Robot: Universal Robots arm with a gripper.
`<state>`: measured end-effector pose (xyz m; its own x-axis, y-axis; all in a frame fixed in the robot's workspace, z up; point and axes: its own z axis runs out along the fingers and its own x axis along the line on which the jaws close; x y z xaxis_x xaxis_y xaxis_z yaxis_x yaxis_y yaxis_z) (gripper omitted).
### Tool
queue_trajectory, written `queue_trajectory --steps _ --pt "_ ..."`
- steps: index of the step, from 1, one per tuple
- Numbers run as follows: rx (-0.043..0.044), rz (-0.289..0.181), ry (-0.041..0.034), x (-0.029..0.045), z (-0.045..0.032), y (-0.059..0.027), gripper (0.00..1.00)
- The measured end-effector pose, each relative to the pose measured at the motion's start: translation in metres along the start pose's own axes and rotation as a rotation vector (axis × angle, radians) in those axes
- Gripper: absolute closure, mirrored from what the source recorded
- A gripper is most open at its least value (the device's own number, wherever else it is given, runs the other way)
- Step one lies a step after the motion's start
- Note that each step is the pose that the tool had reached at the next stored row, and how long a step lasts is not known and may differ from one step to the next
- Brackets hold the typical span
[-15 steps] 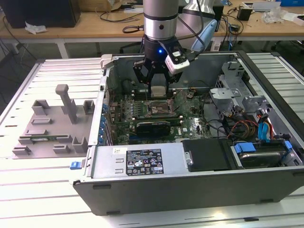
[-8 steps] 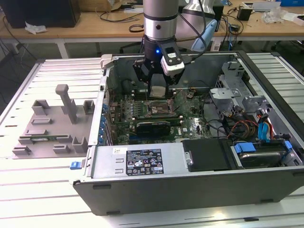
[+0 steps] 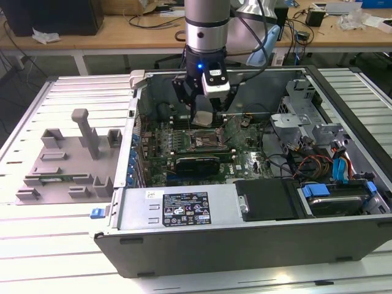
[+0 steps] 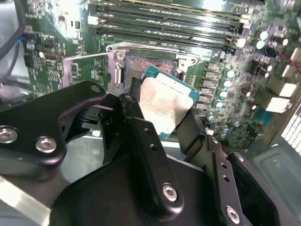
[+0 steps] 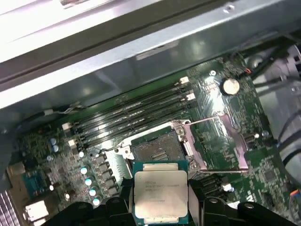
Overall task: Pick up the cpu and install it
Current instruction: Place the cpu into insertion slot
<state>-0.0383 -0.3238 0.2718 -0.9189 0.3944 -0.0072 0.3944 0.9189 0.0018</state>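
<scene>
Gripper clamped on cpu, hanging just above open socket. Pickup done; cpu not yet seated, socket frame open.

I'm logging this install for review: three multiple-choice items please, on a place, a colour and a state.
1. Where is the cpu relative to the socket? A seated in it; B held clear of it by the end effector; C lying beside it.
2. Colour of the cpu's top plate? A silvery; B gold; C black.
3. Socket state? A closed over a chip; B under a cooler; C open, empty.
Key: 1 B, gripped at its edges; 2 A, bright metal; 3 C, nothing seated in it.
</scene>
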Motion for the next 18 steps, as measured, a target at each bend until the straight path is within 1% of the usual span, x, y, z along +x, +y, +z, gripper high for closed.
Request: queue_trajectory --steps 3,4,9,10,18 --pt "0.0005 0.063 -0.0001 0.0 0.0003 0.0 0.45" --pt "0.001 0.124 -0.0002 0.0 0.0005 0.0 0.45" --pt "0.0022 0.294 -0.0005 0.0 0.0012 0.0 0.45" --pt "0.0024 0.32 -0.0006 0.0 0.0013 0.0 0.45" --pt "0.0035 0.464 -0.0009 0.0 0.002 0.0 0.45"
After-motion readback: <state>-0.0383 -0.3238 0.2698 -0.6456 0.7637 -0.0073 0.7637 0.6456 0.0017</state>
